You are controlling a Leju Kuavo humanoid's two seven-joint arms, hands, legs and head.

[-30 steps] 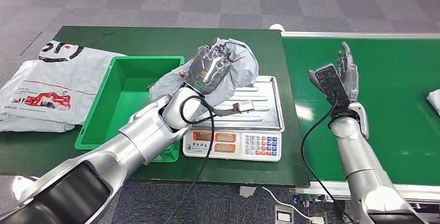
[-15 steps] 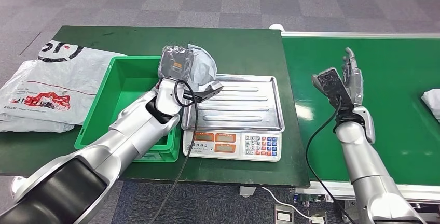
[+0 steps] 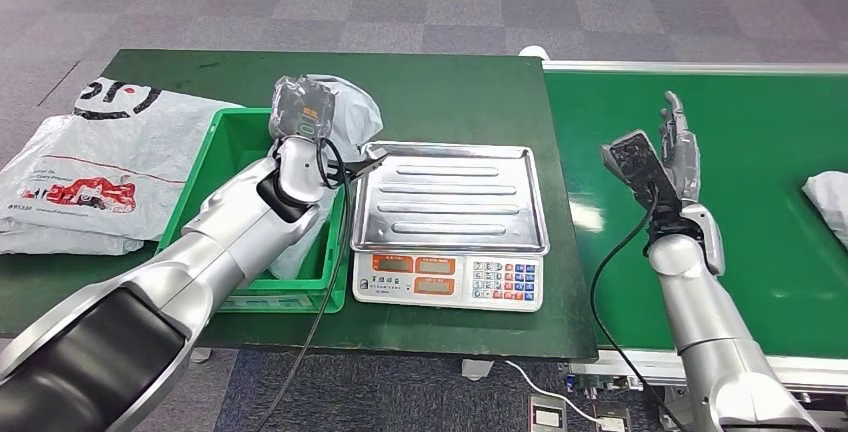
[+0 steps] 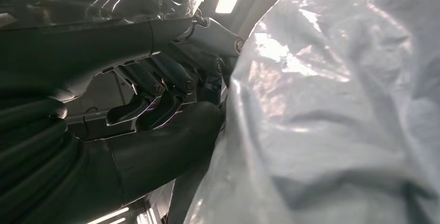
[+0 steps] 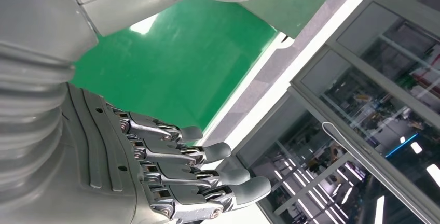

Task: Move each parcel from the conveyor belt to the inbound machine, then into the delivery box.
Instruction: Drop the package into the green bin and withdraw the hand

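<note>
While the grey plastic parcel (image 3: 345, 112) hung over the far right corner of the green delivery box (image 3: 205, 207), the left hand (image 3: 300, 117) held it from the near side, its fingers (image 4: 155, 86) pressed into the crinkled film. In the left wrist view the parcel (image 4: 337, 110) bulged just beyond those dark fingers and lay against the thick thumb (image 4: 171, 141), so the grasp was plainly on the bag. Part of the bag drooped past the fingers, down inside the box along its right wall.

Just to the right of the holding fingers stood the inbound machine, a weighing scale (image 3: 450, 277) with a bare steel tray (image 3: 450, 197); the parcel was beside the tray's left edge, and whether it touched the rim could not be told. Well out to the left of the fingers, a white printed plastic bag (image 3: 90, 167) lay flat on the dark green table (image 3: 440, 82).

The right hand (image 3: 675, 147) stood raised over the green conveyor belt (image 3: 770, 152), fingers (image 5: 207, 154) straight, spread a little and grasping nothing. Well beyond those fingertips to the right, a second pale parcel (image 3: 830, 194) rested on the belt at the picture's edge. A black cable (image 3: 605, 262) ran down from the right wrist.
</note>
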